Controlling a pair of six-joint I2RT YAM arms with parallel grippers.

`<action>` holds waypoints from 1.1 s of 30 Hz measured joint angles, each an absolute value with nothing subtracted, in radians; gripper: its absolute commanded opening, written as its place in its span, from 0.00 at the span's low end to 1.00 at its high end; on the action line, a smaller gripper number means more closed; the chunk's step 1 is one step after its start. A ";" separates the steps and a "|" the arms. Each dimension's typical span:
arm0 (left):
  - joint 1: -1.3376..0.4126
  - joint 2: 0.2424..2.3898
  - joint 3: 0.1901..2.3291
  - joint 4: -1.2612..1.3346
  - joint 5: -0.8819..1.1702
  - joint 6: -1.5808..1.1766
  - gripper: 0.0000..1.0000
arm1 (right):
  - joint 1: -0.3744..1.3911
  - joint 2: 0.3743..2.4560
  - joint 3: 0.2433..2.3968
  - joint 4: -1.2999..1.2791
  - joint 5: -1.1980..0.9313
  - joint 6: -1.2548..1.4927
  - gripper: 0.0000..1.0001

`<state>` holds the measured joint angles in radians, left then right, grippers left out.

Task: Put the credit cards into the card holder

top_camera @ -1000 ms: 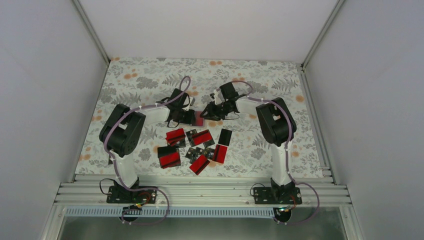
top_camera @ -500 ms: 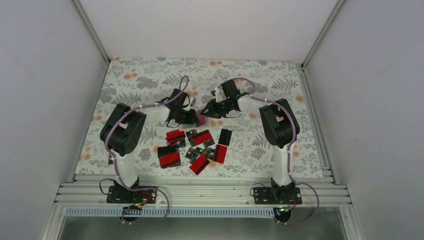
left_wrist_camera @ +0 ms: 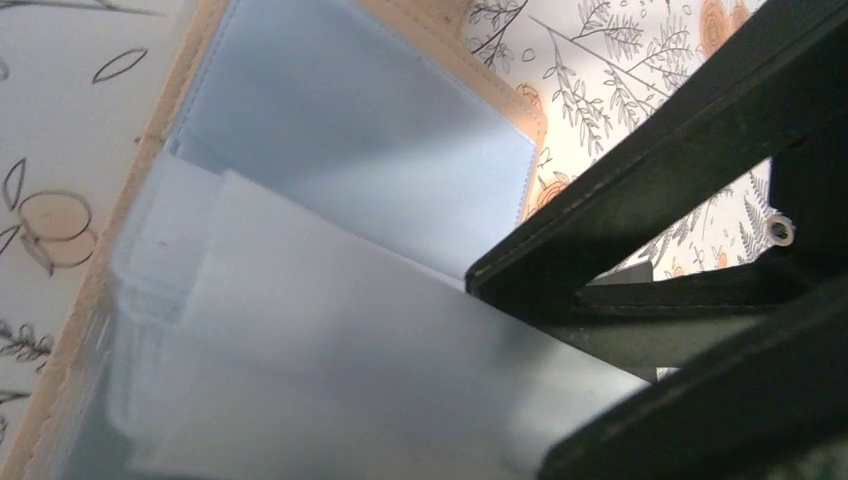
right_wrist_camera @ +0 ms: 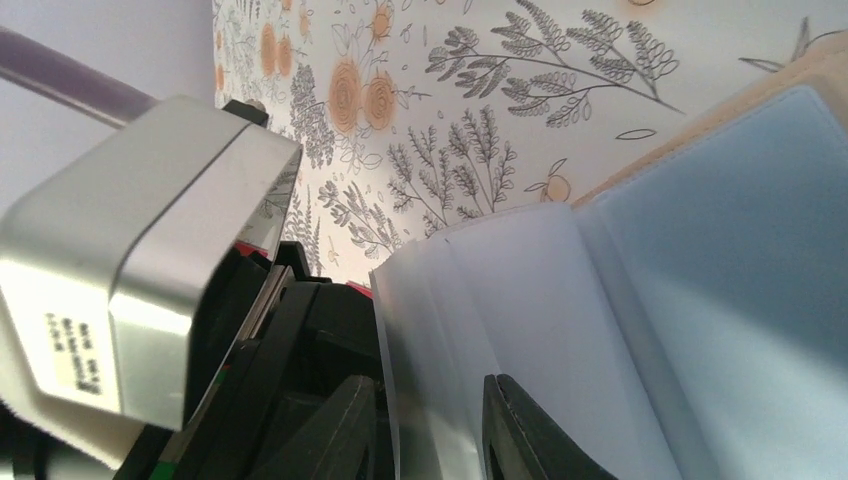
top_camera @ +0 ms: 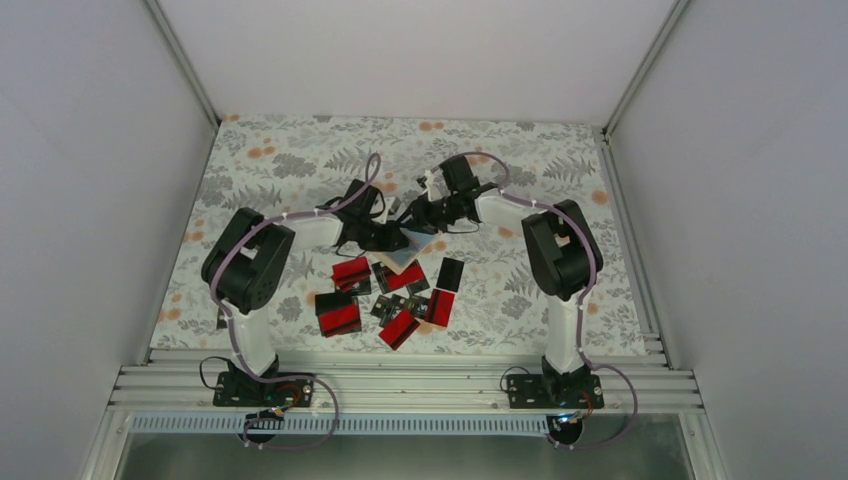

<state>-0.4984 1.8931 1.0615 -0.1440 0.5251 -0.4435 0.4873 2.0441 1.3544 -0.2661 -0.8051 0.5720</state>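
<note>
The card holder [top_camera: 410, 251] hangs open at mid table, tan outside and pale blue inside [left_wrist_camera: 350, 150], with clear sleeves fanned out [right_wrist_camera: 520, 300]. My left gripper [top_camera: 387, 238] is shut on its left part, and the sleeves fill that wrist view. My right gripper [top_camera: 413, 216] comes in from behind, and its two fingers [right_wrist_camera: 345, 430] are part open around a bundle of sleeves [right_wrist_camera: 435, 430]. Several red-and-black credit cards [top_camera: 350, 272] lie loose in front of the holder, among them a stack [top_camera: 338, 313] and single cards [top_camera: 400, 327] [top_camera: 447, 275].
A floral cloth [top_camera: 280, 160] covers the table, with white walls on three sides. An aluminium rail [top_camera: 400, 385] runs along the near edge by the arm bases. The left wrist's silver camera housing [right_wrist_camera: 130, 280] sits right beside my right fingers.
The holder was folded between the two grippers; now it is spread open, pale blue inside showing. My right gripper has risen while closing slightly.
</note>
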 measured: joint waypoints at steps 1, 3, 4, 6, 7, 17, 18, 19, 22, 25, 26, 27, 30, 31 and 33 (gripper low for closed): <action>-0.497 1.890 1.057 -0.143 0.525 -0.446 0.12 | 0.489 2.044 1.354 -0.266 -0.806 0.572 0.29; -0.492 1.878 1.042 -0.144 0.522 -0.450 0.12 | 0.496 2.044 1.354 -0.266 -0.810 0.572 0.29; -0.489 1.864 1.028 -0.145 0.514 -0.453 0.12 | 0.500 2.044 1.354 -0.266 -0.813 0.572 0.29; -0.483 1.829 1.003 -0.150 0.501 -0.454 0.12 | 0.510 2.044 1.354 -0.266 -0.817 0.573 0.29; -0.480 1.805 0.988 -0.153 0.493 -0.454 0.12 | 0.515 2.044 1.354 -0.266 -0.819 0.573 0.29; -0.469 1.504 0.865 -0.236 0.390 -0.453 0.13 | 0.580 2.049 1.354 -0.263 -0.822 0.580 0.29; -0.468 1.479 0.854 -0.244 0.374 -0.454 0.13 | 0.588 2.052 1.354 -0.262 -0.823 0.580 0.29; -0.468 1.455 0.840 -0.250 0.358 -0.454 0.13 | 0.593 2.055 1.354 -0.262 -0.824 0.580 0.29; -0.468 1.400 0.794 -0.258 0.310 -0.461 0.15 | 0.602 2.068 1.362 -0.286 -0.819 0.569 0.30; -0.468 1.341 0.735 -0.256 0.275 -0.480 0.16 | 0.601 2.073 1.395 -0.332 -0.803 0.540 0.30; -0.468 1.329 0.726 -0.257 0.268 -0.484 0.16 | 0.599 2.073 1.409 -0.340 -0.798 0.527 0.30; -0.468 1.322 0.721 -0.256 0.263 -0.487 0.16 | 0.596 2.072 1.419 -0.347 -0.795 0.518 0.30; -0.469 1.328 0.721 -0.237 0.262 -0.494 0.16 | 0.571 2.061 1.436 -0.366 -0.781 0.486 0.30; -0.472 1.334 0.721 -0.224 0.262 -0.499 0.16 | 0.558 2.056 1.437 -0.373 -0.771 0.476 0.30; -0.481 1.356 0.721 -0.202 0.264 -0.508 0.16 | 0.528 2.048 1.437 -0.391 -0.733 0.456 0.28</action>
